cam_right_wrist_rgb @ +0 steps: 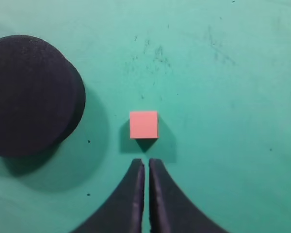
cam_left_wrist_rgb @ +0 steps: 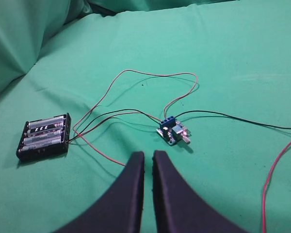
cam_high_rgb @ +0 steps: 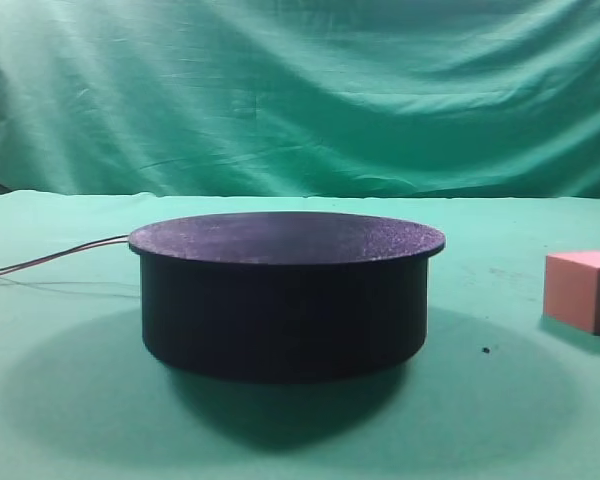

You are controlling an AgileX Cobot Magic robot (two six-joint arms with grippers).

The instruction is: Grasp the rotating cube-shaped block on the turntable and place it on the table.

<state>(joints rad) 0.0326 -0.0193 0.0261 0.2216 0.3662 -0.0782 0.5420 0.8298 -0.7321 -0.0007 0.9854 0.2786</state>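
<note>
The salmon-pink cube-shaped block [cam_high_rgb: 583, 290] rests on the green table [cam_high_rgb: 500, 400] to the right of the black turntable [cam_high_rgb: 285, 292], whose round top is bare. From above, the block [cam_right_wrist_rgb: 143, 124] lies on the cloth beside the turntable [cam_right_wrist_rgb: 31, 94]. My right gripper [cam_right_wrist_rgb: 146, 162] hangs above and just short of the block, shut with nothing in it. My left gripper [cam_left_wrist_rgb: 148, 155] is shut and empty over the cloth, away from the block. Neither gripper shows in the exterior view.
Thin wires [cam_high_rgb: 50, 260] run from the turntable's left side. In the left wrist view a black battery holder [cam_left_wrist_rgb: 44, 137] and a small blue circuit board [cam_left_wrist_rgb: 172, 131] lie on the cloth, joined by red and black wires [cam_left_wrist_rgb: 136, 77]. A green backdrop [cam_high_rgb: 300, 90] hangs behind.
</note>
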